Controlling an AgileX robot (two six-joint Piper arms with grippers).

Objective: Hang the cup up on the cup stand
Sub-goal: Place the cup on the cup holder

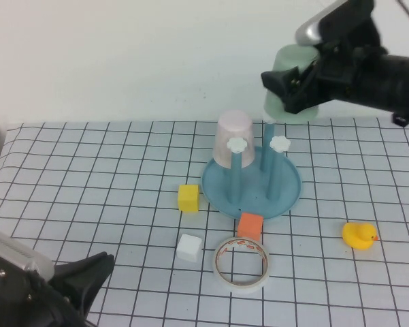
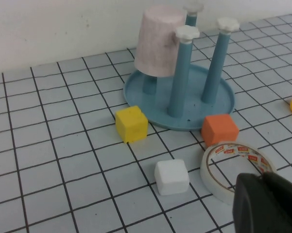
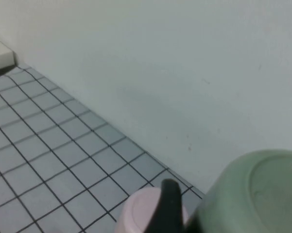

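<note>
- Cup (image 1: 286, 85), pale mint green, held upside down in the air at about one o'clock in the high view, just above the rear peg of the cup stand (image 1: 252, 187); not yet on any peg.
- Right claw (image 1: 301, 80), black, pinching the cup from the side, arm reaching in from the three o'clock edge; in the right wrist view, cup (image 3: 252, 194) seen bottom-up with one dark finger beside it.
- Cup stand: round blue dish near the centre of the worktop (image 1: 88, 177), upright blue pegs capped with white flowers.
- Pink cup (image 1: 233, 139), inverted on the peg at ten o'clock of the stand; same pink cup (image 2: 158, 41) clear in the left wrist view, with three bare capped pegs beside it.
- Yellow block (image 1: 188, 198) just off the stand's rim at eight o'clock.
- Orange block (image 1: 250, 225) touching the rim at six o'clock.
- White block (image 1: 189, 246) lower, near seven o'clock.
- Tape roll (image 1: 241, 264), lying flat just below the orange block, close beside the white block.
- Yellow rubber duck (image 1: 358, 236) well apart at four o'clock.
- Left claw (image 1: 82, 276) low at seven o'clock of the high view, away from everything; fingers: pressed together.
</note>
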